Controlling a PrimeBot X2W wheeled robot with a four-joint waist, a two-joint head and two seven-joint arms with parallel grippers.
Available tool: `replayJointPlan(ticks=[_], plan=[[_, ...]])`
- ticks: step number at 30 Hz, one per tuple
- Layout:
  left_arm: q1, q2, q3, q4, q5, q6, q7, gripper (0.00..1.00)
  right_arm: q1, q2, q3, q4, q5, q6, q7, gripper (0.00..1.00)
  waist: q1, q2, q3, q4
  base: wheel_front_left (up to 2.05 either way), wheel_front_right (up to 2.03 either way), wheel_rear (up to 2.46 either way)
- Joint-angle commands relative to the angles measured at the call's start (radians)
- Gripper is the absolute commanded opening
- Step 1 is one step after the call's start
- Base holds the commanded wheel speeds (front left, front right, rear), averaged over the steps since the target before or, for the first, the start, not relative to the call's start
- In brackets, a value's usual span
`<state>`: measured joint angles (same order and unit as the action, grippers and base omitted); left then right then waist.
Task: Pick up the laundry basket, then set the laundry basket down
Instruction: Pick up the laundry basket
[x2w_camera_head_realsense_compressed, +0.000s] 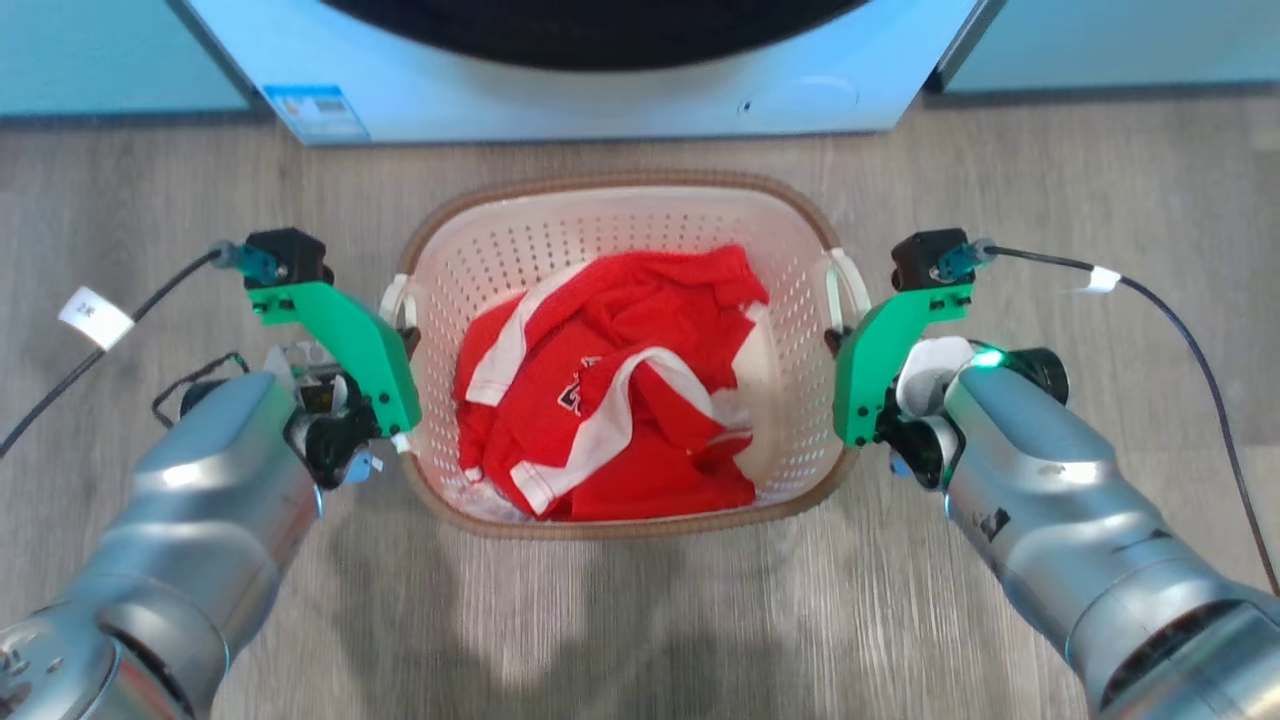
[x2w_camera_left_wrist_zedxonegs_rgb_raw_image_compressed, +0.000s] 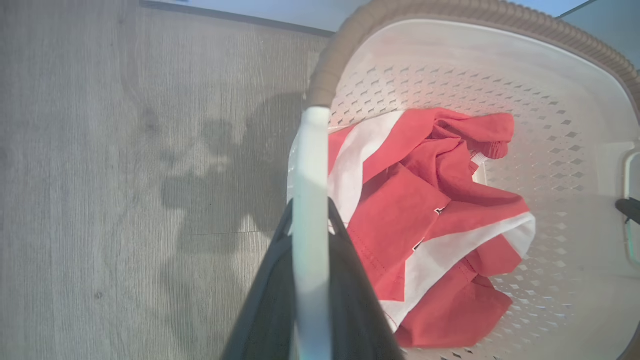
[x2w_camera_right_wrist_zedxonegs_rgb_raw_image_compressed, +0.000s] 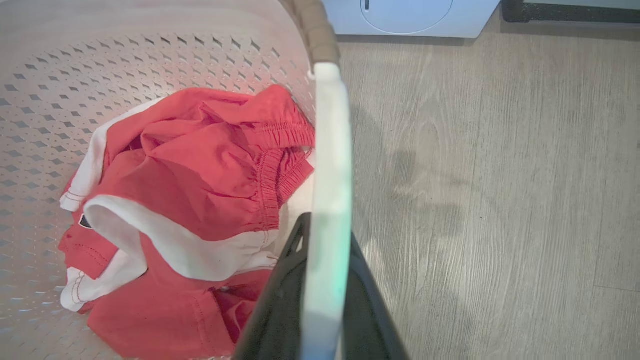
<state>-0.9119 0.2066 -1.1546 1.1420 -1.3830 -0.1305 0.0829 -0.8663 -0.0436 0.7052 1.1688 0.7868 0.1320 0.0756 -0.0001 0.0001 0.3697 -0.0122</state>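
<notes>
Two claws engaged, one per handle. Left claw (x2w_camera_left_wrist_zedxonegs_rgb_raw_image_compressed: 310, 202): narrow, dark fingers pinched on either side of the left loop handle (x2w_camera_left_wrist_zedxonegs_rgb_raw_image_compressed: 311, 150), which stands up from the rim. Right claw (x2w_camera_right_wrist_zedxonegs_rgb_raw_image_compressed: 325, 225): same, closed on the right loop handle (x2w_camera_right_wrist_zedxonegs_rgb_raw_image_compressed: 331, 140).

Location: laundry basket (x2w_camera_head_realsense_compressed: 600, 225) sits centred between the two arms, over the floor (x2w_camera_head_realsense_compressed: 640, 620), just in front of the washing machine (x2w_camera_head_realsense_compressed: 560, 100). Cannot tell whether its base rests on the floor or hangs just clear of it.

Progress (judgement): approach and grasp look done. Lift is either about to start or barely under way. Set-down is not yet done.

Materials:
- Basket: white moulded plastic, rounded-rectangular, smooth, with walls punched in rows of small diamond holes.
- Rim band (x2w_camera_head_realsense_compressed: 620, 183): brown, ribbed like woven cord.
- Handles: thin flat white straps, probably a little flexible, so expect some sway under load.
- Contents: crumpled red garment (x2w_camera_head_realsense_compressed: 610, 400) with white trim, soft light cloth with a gathered elastic hem. It is heaped near the middle, so the load looks fairly even.
- Floor: grey, matte, grained planks.
</notes>
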Motion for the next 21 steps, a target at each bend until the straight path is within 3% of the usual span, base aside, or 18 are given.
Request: replayJointPlan(ticks=[1,21], plan=[[-0.047,0.057,0.032,0.004,-0.016,0.0,-0.014,0.0,0.037,-0.007,0.019,0.007,0.015,-0.001,0.024,0.0,0.0001,-0.0001,-0.049,-0.006,0.0,0.0,0.0],[0.048,0.036,0.012,0.041,-0.068,0.0,0.099,0.0,0.087,-0.007,0.102,0.037,0.159,-0.001,0.167,0.0,0.0001,-0.0001,-0.281,-0.018,0.0,0.0,0.0]])
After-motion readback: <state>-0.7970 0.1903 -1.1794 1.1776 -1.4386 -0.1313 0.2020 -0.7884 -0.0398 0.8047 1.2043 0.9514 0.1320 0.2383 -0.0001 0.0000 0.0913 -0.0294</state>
